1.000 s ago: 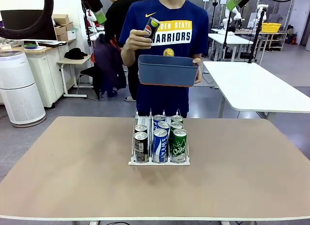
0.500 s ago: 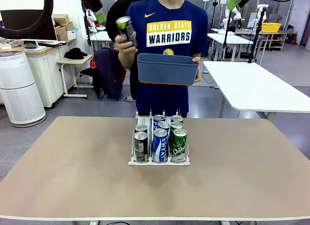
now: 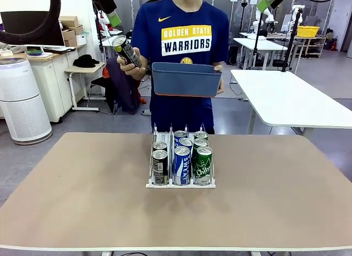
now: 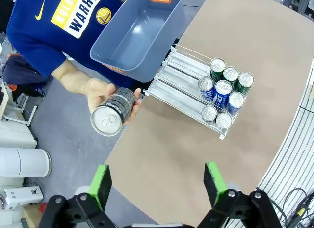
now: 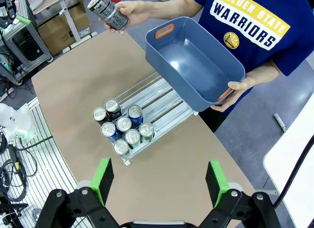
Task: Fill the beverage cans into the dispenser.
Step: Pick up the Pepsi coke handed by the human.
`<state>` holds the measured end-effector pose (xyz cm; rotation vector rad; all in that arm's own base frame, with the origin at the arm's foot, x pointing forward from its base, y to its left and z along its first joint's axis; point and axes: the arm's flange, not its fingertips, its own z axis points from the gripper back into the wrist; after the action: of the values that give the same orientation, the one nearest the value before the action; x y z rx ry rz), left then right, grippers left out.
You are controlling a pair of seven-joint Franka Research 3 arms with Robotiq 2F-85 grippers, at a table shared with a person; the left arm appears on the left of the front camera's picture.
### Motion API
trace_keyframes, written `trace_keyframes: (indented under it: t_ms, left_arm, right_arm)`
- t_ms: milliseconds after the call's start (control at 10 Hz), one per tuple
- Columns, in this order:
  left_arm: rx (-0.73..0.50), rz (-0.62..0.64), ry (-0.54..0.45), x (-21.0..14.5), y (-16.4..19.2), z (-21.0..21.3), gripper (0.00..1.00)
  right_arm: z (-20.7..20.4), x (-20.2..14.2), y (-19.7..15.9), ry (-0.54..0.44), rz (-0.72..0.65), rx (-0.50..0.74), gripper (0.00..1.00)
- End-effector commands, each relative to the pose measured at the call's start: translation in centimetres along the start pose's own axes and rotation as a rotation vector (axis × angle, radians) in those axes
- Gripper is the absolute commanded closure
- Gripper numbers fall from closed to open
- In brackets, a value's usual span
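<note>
A hand [image 5: 136, 10] holds a dark, perhaps black can [image 5: 108, 12] beside the bin [image 5: 198, 61].

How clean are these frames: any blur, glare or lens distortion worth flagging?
Front view: even indoor light, cans in the dispenser crisp with a soft shadow beneath; the held can slightly soft. Left wrist view: wide-angle stretch, table running slantwise, pale sheen inside the blue bin. Right wrist view: same stretch, can tops sharp, no harsh glare.

A white air purifier [image 3: 22, 99] stands on the grey floor [image 3: 82, 123] at nine o'clock. A white table [image 3: 291, 99] sits at three o'clock, a yellow crate [image 3: 308, 31] far back at two.
</note>
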<state>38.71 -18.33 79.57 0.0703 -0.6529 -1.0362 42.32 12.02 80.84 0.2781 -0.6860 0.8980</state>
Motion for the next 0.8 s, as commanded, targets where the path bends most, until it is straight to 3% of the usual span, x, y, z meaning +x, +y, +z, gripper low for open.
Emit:
trace_keyframes:
  t_ms: [0, 700]
  left_arm:
    - [0.007, -0.011, 0.001, -0.09, 0.14, -0.03, 0.00]
    - [0.007, -0.011, 0.001, -0.09, 0.14, -0.03, 0.00]
  right_arm:
    - [-0.02, -0.05, 0.05, -0.001, 0.001, 0.004, 0.00]
    - [-0.02, -0.05, 0.05, -0.001, 0.001, 0.004, 0.00]
